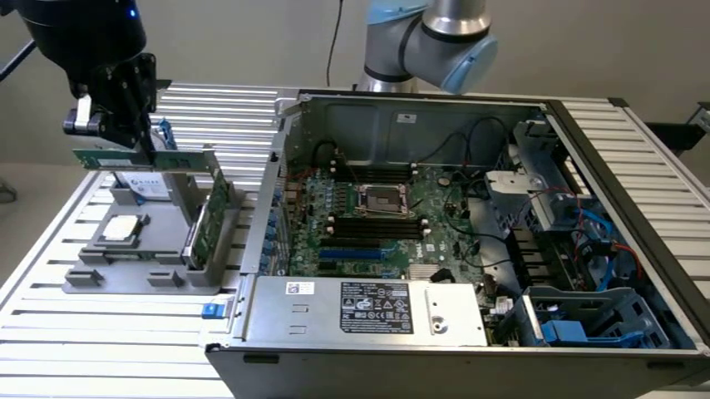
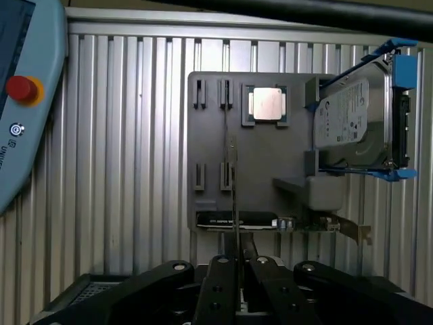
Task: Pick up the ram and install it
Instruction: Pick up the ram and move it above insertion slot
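The claw [image 1: 135, 143] is clamped shut on the ram [image 1: 166, 159], which is pinched between the fingers [image 2: 220, 284] and not lying anywhere. In the exterior view it's up around 10 o'clock. The green stick is held level on its long edge, with roughly its middle in the claw and an end poking out at 3 and at 9 o'clock.

It hangs above the grey tray [image 1: 133, 278], clear of it as far as I can tell. From the wrist camera you see the ram [image 2: 235, 196] edge-on — just a thin line running out from between the fingertips over the tray [image 2: 210, 189].

On the tray are a processor chip [image 1: 120, 229], a hard drive [image 2: 352, 122] with blue rails, and a taller expansion card [image 1: 216, 212] standing upright on the side towards the case.

The open computer case [image 1: 621, 249] sits at 3 o'clock from the tray — well apart from the ram. The black memory slots [image 1: 377, 226] are on the board inside it. Everything sits on a ribbed metal table [image 1: 111, 332]. A pendant [image 2: 27, 135] with a red button lies on the table near the tray.
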You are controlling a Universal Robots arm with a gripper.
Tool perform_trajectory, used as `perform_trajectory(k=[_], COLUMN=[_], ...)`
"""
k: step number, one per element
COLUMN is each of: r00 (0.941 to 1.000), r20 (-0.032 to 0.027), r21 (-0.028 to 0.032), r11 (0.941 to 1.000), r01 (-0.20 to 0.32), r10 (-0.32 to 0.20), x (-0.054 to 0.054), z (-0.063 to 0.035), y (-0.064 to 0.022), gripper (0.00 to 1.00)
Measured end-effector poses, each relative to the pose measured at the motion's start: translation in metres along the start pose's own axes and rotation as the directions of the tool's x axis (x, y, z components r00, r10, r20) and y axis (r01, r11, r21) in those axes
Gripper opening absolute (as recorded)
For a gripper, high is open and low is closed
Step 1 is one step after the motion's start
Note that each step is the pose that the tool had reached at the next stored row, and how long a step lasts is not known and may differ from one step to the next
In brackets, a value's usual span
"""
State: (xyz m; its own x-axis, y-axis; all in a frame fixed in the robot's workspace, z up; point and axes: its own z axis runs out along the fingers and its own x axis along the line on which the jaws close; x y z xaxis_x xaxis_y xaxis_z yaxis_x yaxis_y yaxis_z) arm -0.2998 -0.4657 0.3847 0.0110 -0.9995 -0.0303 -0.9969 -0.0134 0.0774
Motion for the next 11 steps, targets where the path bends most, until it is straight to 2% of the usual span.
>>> perform_trajectory(k=[11], r00=[0.9999], r20=[0.0129], r21=[-0.0082], r11=[0.9999], r01=[0.007], r10=[-0.007], x=[0.000], z=[-0.0148], y=[-0.0375], gripper=[0.14])
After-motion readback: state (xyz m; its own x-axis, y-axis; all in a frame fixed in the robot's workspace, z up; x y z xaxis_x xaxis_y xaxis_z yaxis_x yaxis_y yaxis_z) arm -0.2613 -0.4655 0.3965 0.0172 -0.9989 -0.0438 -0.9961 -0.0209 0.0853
